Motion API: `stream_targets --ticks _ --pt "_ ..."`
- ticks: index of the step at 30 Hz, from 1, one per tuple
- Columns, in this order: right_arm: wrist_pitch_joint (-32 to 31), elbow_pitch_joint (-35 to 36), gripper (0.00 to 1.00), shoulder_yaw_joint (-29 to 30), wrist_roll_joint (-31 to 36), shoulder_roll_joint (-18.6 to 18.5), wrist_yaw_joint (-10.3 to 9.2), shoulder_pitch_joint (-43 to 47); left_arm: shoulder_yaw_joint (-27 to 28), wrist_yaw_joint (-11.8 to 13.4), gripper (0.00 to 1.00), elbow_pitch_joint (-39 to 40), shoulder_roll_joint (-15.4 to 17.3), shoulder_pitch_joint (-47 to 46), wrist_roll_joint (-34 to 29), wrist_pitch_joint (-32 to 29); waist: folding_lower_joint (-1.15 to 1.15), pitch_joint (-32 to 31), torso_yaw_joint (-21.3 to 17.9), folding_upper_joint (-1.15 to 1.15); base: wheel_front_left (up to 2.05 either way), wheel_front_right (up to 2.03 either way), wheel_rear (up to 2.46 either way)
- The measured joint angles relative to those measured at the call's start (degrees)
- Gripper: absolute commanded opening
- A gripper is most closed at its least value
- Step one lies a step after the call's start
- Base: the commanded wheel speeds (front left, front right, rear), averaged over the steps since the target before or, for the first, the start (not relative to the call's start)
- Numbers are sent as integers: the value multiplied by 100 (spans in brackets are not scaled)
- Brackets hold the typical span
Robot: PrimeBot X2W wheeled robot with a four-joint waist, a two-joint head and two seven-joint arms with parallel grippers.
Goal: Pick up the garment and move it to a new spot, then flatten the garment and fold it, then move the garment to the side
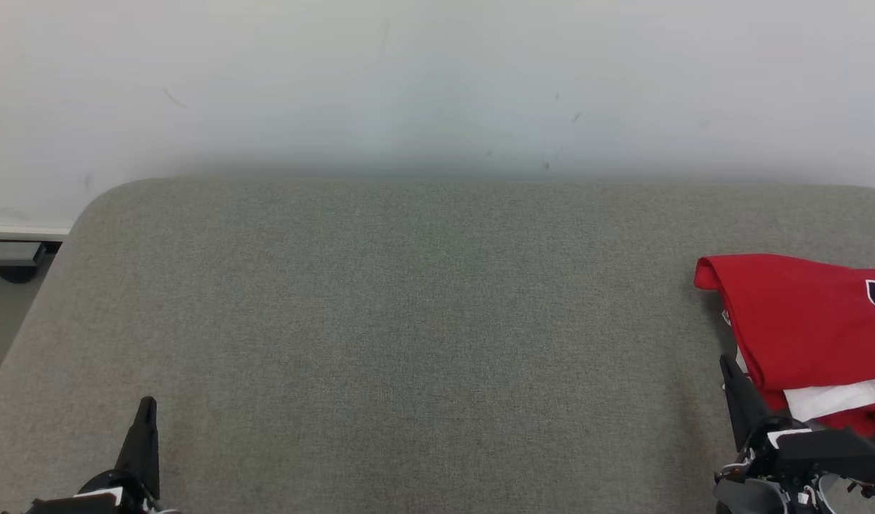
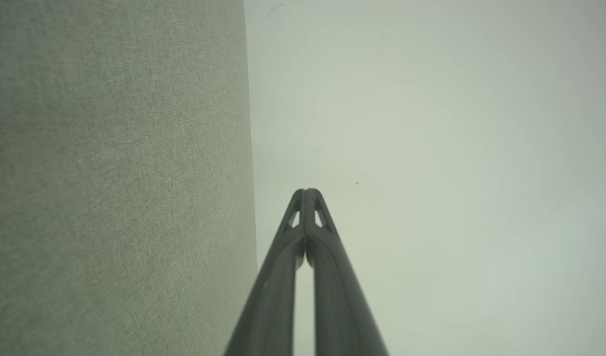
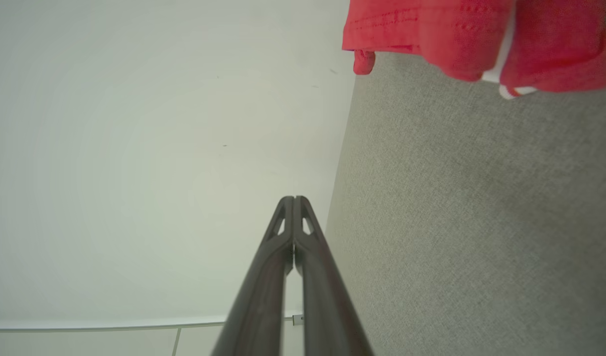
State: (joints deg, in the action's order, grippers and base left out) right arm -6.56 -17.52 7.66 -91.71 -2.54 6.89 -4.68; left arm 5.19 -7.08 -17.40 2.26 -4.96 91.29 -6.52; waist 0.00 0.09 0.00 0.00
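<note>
The garment (image 1: 801, 321) looks folded and lies at the 3 o'clock edge of the table (image 1: 408, 321), so I judge little is left to do; my right gripper (image 3: 294, 199) is closed on nothing, with the garment near at its 1 o'clock; my left gripper (image 2: 306, 192) is closed and empty too, well apart from the garment.

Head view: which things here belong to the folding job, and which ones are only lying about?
Job:
- garment, red, at the table's right edge
- right end effector, shut, near the garment
- left end effector, shut, holding nothing

Only background:
- table
- wall
- floor
</note>
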Motion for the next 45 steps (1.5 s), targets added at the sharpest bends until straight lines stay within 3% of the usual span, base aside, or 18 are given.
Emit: stream_targets --ticks 45 --pt "0 49 0 -2 -3 0 0 -48 -1 -1 0 9 -3 -12 2 0 0 1 0 0 0 0 0"
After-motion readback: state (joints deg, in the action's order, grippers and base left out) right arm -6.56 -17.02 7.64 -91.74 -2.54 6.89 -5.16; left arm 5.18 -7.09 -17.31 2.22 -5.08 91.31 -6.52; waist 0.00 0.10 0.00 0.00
